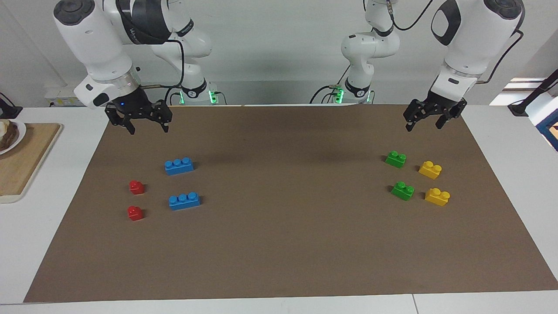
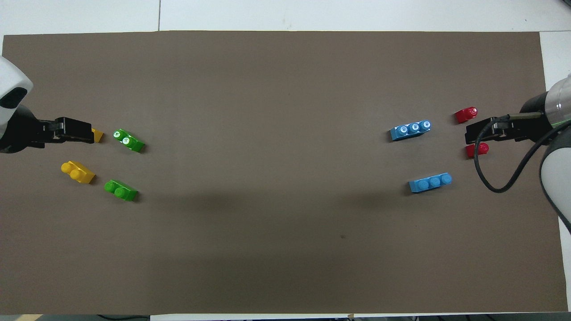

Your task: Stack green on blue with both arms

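Here, largest first.
Table: white, with a brown mat spread over most of it.
Board: wooden, off the mat at the right arm's end, with a plate at its edge.
Left arm: raised over the mat's edge at its own end.
Right arm: raised over the mat's edge at its own end.
Left gripper: in the air with fingers spread and nothing between them, high above the green and yellow bricks.
Right gripper: in the air with fingers spread wide and holding nothing, high above the blue and red bricks.
Blue 1: flat on the mat, studs up, at the right arm's end, nearer the robots.
Blue 2: same end, studs up, farther from the robots, apart from blue 1.
Green 1: flat on the mat at the left arm's end, nearer the robots, touching nothing.
Green 2: same end, farther from the robots.
Yellow bricks: two, each just beside a green, closer to the table's end.
Red bricks: two small ones near the blues, closer to that table end.
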`<action>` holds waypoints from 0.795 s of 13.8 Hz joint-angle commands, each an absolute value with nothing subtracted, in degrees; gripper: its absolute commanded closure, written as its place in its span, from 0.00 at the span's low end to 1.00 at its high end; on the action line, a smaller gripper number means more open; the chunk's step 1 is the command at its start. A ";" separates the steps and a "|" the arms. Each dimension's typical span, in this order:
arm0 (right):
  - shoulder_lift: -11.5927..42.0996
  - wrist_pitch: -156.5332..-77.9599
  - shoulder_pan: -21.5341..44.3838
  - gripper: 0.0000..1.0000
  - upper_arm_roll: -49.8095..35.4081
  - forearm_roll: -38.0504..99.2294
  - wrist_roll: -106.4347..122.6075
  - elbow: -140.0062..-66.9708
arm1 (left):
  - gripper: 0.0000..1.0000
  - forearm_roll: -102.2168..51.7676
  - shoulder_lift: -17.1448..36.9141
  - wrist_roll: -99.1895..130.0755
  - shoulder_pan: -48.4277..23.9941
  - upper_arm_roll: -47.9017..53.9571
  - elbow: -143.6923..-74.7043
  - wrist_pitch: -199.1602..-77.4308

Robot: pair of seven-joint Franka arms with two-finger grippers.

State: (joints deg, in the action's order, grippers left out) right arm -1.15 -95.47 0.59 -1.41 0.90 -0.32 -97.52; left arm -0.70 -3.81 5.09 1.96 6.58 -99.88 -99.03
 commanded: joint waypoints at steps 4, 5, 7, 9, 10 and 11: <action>-1.76 -96.06 0.09 0.00 -1.58 0.26 1.31 -98.26 | 0.00 -1.41 -4.57 5.10 1.32 5.89 -99.76 -98.44; -1.76 -95.98 0.00 0.00 -1.50 0.26 1.41 -98.26 | 0.00 -1.41 -4.57 5.10 1.32 5.89 -99.76 -98.44; -1.76 -95.98 -0.09 0.00 -1.23 0.35 2.19 -98.17 | 0.00 -1.41 -4.66 5.27 1.49 5.80 -100.28 -98.53; -1.67 -96.15 -0.09 0.00 -1.14 0.44 2.46 -97.48 | 0.00 -1.41 -5.10 7.63 1.76 5.80 -101.33 -99.22; -1.84 -96.15 -0.09 0.00 -0.97 0.44 2.98 -97.12 | 0.00 -1.41 -5.45 9.30 1.84 5.80 -101.95 -100.19; -1.93 -96.07 -0.44 0.00 -0.71 0.79 4.90 -96.51 | 0.00 -1.41 -5.71 10.62 1.93 5.80 -102.91 -100.98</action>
State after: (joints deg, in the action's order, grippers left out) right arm -1.22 -95.70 0.40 -0.88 0.90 1.53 -97.15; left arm -0.70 -3.83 7.92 1.96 6.25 -100.17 -99.26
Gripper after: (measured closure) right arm 0.000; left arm 0.000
